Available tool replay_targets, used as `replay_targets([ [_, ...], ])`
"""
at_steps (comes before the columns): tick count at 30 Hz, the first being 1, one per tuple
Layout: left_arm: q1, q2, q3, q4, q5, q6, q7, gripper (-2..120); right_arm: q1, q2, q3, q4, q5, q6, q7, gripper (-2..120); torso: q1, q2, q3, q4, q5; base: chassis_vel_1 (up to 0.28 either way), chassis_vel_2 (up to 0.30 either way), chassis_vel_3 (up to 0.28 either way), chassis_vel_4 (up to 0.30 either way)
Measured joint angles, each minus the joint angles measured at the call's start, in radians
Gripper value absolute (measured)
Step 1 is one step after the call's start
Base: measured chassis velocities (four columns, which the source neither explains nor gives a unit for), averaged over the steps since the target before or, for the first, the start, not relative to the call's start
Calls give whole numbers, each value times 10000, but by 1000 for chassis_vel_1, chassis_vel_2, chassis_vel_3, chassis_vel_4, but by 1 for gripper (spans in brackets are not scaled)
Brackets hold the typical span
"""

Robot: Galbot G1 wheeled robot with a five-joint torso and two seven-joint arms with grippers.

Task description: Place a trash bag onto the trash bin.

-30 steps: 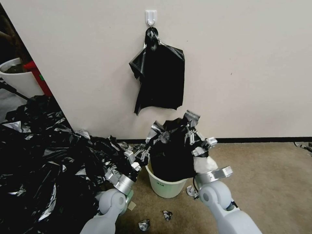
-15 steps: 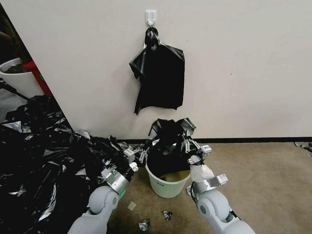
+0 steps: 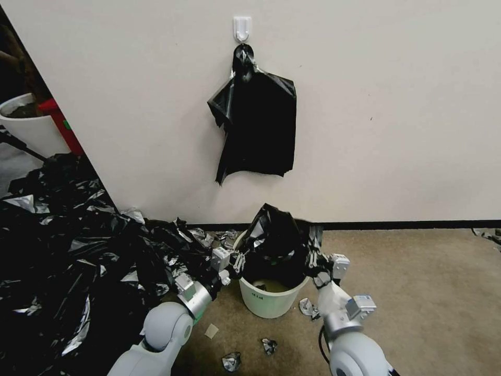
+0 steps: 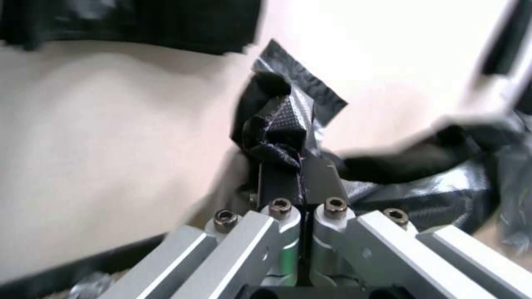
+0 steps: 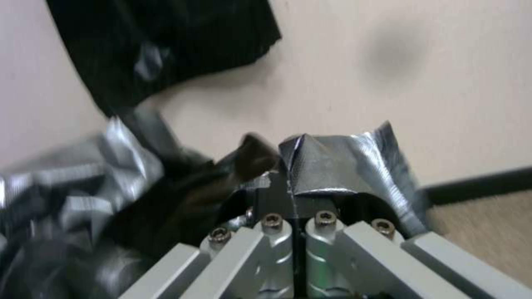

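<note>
1. Head view: the trash bin [image 3: 272, 298], a cream-white bucket with a small label on its side, stands on the brown carpet near the foot of the pale wall.
2. The trash bag [image 3: 275, 241] bunches up glossy and black over the bin's mouth, dipping into the opening, with the front rim of the bin bare below it.
3. The left gripper [image 3: 241, 259] sits at the bin's left rim, clenched on the bag's edge; from the left wrist camera its two dark fingers [image 4: 280, 182] press together with a fold of the trash bag [image 4: 288, 120] pinched between them.
4. The right gripper [image 3: 316, 258] sits at the bin's right rim, likewise clamped on the plastic; in the right wrist view its jaws are closed tight on a silvery flap of the trash bag [image 5: 338, 166].
5. On the wall above, a flat sheaf of black bags [image 3: 255, 125] hangs by its knot from a white hook [image 3: 242, 27].
6. A great heap of black sheeting [image 3: 73, 250] covers the floor to the left of the bin.
7. Small crumpled scraps [image 3: 269, 345] lie on the carpet in front of the bin.
8. A white pot with soil [image 3: 26, 125] stands at the far left, beyond the wall's corner.
</note>
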Motion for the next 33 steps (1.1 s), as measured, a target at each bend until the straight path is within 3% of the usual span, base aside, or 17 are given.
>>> replay_targets([
  [1, 258, 187, 139, -857, -739, 857, -1280, 0, -235, -422, 3, 806, 209, -934, 470, 0, 0, 0, 0, -1, 0, 0, 0, 0, 0],
  [2, 340, 264, 198, -1192, -1026, 1245, -1810, 0, -255, -563, 24, 1040, 253, -1189, 604, 0, 0, 1, 0, 0, -1, 0, 0, 0, 0],
  [4, 363, 293, 215, -1306, -1107, 1375, -1972, 0, -256, -603, 34, 1097, 259, -1264, 644, 0, 0, 1, 0, 1, 0, 0, 0, 0, 0],
  [8, 643, 762, 442, -2614, -1725, 3079, -3961, 0, -158, -1046, 90, 1528, 271, -1947, 993, 0, 0, 1, 0, 1, 0, 0, 0, 0, 0],
  [9, 643, 762, 442, -2614, -1725, 3079, -3961, 0, -158, -1046, 90, 1528, 271, -1947, 993, 0, 0, 1, 0, 1, 0, 0, 0, 0, 0],
  [12, 918, 1129, 600, -3194, -1616, 3681, -4833, 0, -201, -1313, 23, 1779, 343, -2549, 1293, 0, 0, 1, 0, 1, 1, 0, 0, 0, 0],
  [17, 1257, 1308, 945, -3416, -1180, 3853, -5405, 0, -363, -1566, -101, 1978, 495, -3075, 1406, 0, 0, 1, 0, 1, 0, 0, 0, 0, 0],
  [25, 1989, 1016, 1278, -3548, -126, 4022, -6339, 0, -677, -2097, -332, 2117, 571, -4106, 1449, 0, -1, 1, 0, 1, 1, 0, 0, 0, 0],
  [33, 2221, 857, 1414, -3474, 58, 4460, -6628, 0, -889, -2493, -535, 2165, 650, -5104, 1805, 0, 0, 1, 0, 1, 1, 0, 0, 0, 0],
])
